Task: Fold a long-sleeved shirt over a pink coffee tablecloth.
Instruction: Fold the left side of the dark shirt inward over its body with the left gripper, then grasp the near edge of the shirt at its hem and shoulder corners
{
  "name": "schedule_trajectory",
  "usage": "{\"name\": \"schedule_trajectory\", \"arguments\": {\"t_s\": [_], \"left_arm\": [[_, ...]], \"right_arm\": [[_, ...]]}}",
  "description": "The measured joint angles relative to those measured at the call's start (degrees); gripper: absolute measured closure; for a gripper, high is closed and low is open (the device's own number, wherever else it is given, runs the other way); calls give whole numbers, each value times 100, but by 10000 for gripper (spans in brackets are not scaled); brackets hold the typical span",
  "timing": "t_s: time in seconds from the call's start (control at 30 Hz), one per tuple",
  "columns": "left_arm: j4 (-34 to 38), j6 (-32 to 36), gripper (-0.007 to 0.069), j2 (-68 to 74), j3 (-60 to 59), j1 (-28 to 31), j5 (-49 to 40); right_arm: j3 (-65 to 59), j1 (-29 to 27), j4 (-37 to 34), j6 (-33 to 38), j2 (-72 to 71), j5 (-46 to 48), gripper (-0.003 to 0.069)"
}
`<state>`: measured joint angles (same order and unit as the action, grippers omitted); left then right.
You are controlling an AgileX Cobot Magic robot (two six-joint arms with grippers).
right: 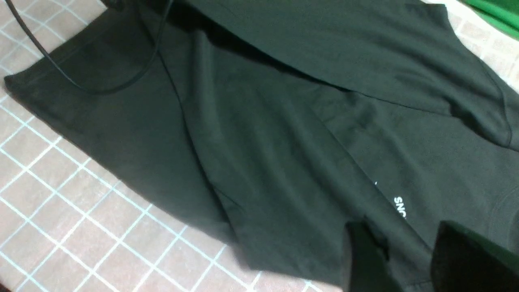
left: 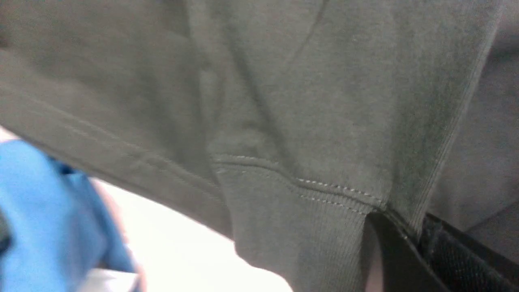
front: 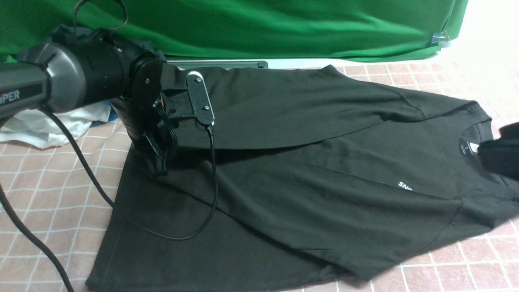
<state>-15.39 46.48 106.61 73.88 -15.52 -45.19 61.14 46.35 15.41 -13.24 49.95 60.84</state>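
Closest to the camera it's partly pink coffee tablecloth (front: pixel 48 194). There are bare squares along the front left and again at the front right corner, so there's open room on both sides down there. The long-sleeved shirt (front: pixel 304 190) lies on it sideways, hem (front: pixel 107 235) toward the left and collar toward the right. Its front-left corner runs right down to the bottom edge of the front view. The near sleeve is laid slantwise over the body. A black cable (front: pixel 213 178) from the left arm sags in a loop over the lower body of the shirt, so that's one thing in the way.

A bit further back, the left pincer (front: pixel 158 156) is clamped on the far sleeve's ribbed cuff (left: pixel 300 235) and holds it up off the body, with shadow underneath. Over on the right, the right pincer (right: pixel 401 233) hangs well above the shirt near the white chest print (right: pixel 400 207). Its fingers are partly spread, with nothing between them that I can see.

Behind the left arm there's a heap of white garments (front: pixel 44 129) with some blue mixed in, right by the shirt's far-left edge, so it's pretty tight there. At the very back a green cloth (front: pixel 263 24) hangs like a wall, with a clip (front: pixel 440 38) at its right end. Bare pink squares show beyond the collar, far right.
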Motion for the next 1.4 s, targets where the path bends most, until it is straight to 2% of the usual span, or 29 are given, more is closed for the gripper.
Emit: {"name": "schedule_trajectory", "arguments": {"t_s": [0.1,0.17,0.23,0.27,0.37,0.47,0.57,0.67,0.8,0.9,1.07,1.1,1.23,1.4], "left_arm": [[436,-18,500,0,0,0,-153],[606,-18,419,-6,0,0,-294],[766,-128,301,-64,-6,0,-454],[766,-128,288,-64,-6,0,-454],[1195,-194,89,-369,-12,0,-612],[1539,13,13,-758,-79,-8,-678],[1740,160,33,-1177,-450,-62,-902],[1877,428,129,-1605,-1183,-103,-1006],[2056,1413,291,-2265,-2334,-107,-1012],[2056,1662,326,-2542,-2805,-107,-1038],[1798,1822,284,-2608,-3361,-97,-902],[1506,1844,246,-2610,-3535,-97,-735],[1050,1867,169,-2585,-3774,-97,-371],[794,1777,153,-2367,-3832,-97,431]], "right_arm": [[-195,0,0,2,0,-43,425],[-282,0,-12,2,0,-72,425],[-314,0,-17,8,0,-85,425],[-321,0,-17,8,0,-90,425],[-335,0,-17,13,0,-91,425],[-337,0,-17,13,-5,-48,425],[-391,0,-24,36,-40,76,426],[-427,0,-30,64,-121,133,426],[-524,0,-41,194,-286,125,426],[-597,0,-41,287,-292,85,426],[-818,0,-45,387,-292,-216,426],[-866,0,-73,408,-292,-291,426],[-881,0,-207,469,-287,-381,426],[-881,0,-330,478,-287,-437,426]]}}
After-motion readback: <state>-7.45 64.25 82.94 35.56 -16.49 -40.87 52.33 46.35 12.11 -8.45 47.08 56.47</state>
